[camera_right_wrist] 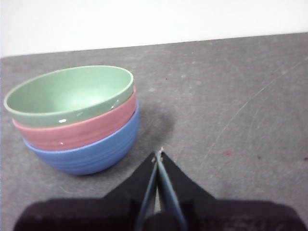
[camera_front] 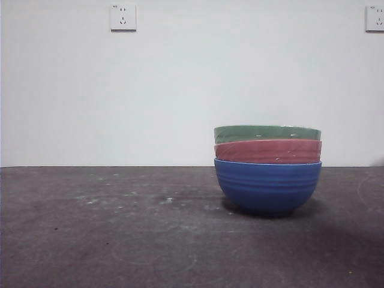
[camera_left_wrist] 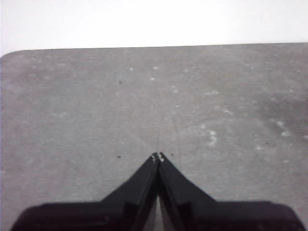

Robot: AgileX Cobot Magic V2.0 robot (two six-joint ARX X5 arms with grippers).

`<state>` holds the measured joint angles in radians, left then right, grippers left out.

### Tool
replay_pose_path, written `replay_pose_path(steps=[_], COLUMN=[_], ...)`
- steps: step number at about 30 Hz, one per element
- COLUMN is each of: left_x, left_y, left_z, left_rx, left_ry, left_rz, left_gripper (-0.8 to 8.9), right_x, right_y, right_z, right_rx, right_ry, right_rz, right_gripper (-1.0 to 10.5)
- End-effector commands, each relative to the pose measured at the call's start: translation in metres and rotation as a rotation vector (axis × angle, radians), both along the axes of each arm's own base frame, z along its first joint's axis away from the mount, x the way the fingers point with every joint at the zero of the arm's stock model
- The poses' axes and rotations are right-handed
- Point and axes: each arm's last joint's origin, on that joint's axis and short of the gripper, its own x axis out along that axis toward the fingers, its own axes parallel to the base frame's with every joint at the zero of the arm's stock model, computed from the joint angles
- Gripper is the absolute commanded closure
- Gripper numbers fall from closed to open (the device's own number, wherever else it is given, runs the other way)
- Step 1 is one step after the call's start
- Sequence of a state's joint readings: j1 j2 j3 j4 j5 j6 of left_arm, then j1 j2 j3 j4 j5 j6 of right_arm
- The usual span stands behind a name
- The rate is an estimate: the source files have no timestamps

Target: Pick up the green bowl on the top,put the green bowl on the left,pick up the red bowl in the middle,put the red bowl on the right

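Surface: dark grey scuffed table [camera_front: 120, 240], white-flecked.
Room: plain white wall [camera_front: 180, 90], two sockets [camera_front: 123, 17].
Stack: glossy sage-green ceramic bowl [camera_front: 267, 133] nested atop ribbed red-pink ceramic bowl [camera_front: 267, 151], inside blue ribbed bowl [camera_front: 267, 186], right of centre.
Left gripper [camera_left_wrist: 158, 156]: jaws pressed together, empty, over bare table.
Right gripper [camera_right_wrist: 158, 155]: jaws together, empty, near stack.

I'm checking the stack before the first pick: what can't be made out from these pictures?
- Insides of the red bowl and blue bowl: covered by the bowls nested above, in both views.
- Bottom of the green bowl: sunk inside the red bowl.
- The bowls in the left wrist view: none show, only table.
- Both arms in the front view: out of frame.
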<state>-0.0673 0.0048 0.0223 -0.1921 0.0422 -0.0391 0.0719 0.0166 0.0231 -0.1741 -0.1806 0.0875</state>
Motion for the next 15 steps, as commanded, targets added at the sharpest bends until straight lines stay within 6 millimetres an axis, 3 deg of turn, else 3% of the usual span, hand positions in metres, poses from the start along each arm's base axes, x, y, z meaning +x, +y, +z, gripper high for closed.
replay_pose_path(steps=[1, 5, 11, 15], left_x=[0.001, 0.000, -0.001, -0.003], left_y=[-0.002, -0.004, -0.006, -0.005], left_z=[-0.005, -0.004, -0.001, 0.015], left_rx=[-0.182, -0.353, -0.410, -0.431], left_ry=[0.035, 0.068, 0.077, 0.066], left_rz=[-0.031, -0.095, -0.130, -0.130], left_gripper=[8.17, 8.17, 8.19, 8.20], right_x=[0.001, 0.001, 0.000, -0.002], right_y=[0.000, 0.000, 0.000, 0.000], right_z=[-0.004, -0.004, -0.002, 0.012], right_rx=[0.159, 0.303, 0.365, 0.396], right_ry=[0.051, 0.085, 0.102, 0.121], right_rz=[-0.025, -0.051, -0.061, -0.072], right_gripper=[9.4, 9.4, 9.6, 9.6])
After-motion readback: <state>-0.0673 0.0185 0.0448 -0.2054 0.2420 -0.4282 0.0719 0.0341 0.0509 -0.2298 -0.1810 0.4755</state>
